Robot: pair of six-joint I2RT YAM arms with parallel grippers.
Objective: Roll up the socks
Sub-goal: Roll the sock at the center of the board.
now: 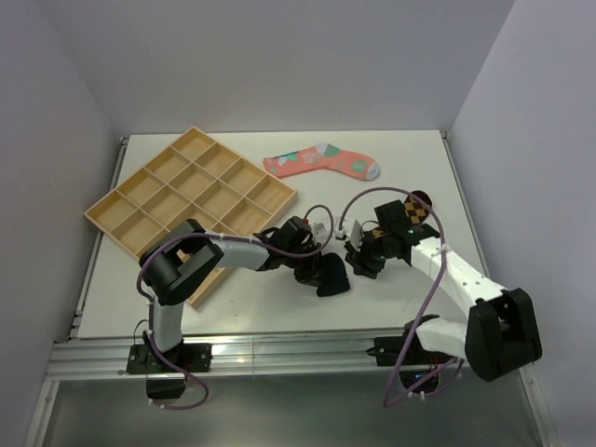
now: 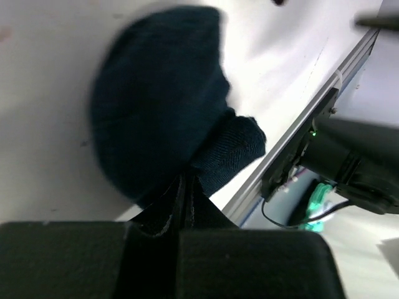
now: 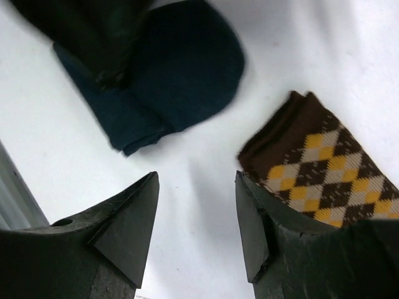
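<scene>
A short dark navy sock lies bunched on the white table near the front edge. My left gripper is shut, its tips pinching the navy sock where the cuff folds over. My right gripper hangs open over bare table, with nothing between its fingers. The navy sock lies ahead of it to the left and the brown-and-orange diamond sock lies beyond its right finger. In the top view the diamond sock is mostly hidden under the right arm. The pink sock with teal and white patches lies flat at the back.
A wooden tray with several compartments sits at the back left, one corner under the left arm. The table's metal front rail runs just beyond the navy sock. White walls close in on the left, right and back.
</scene>
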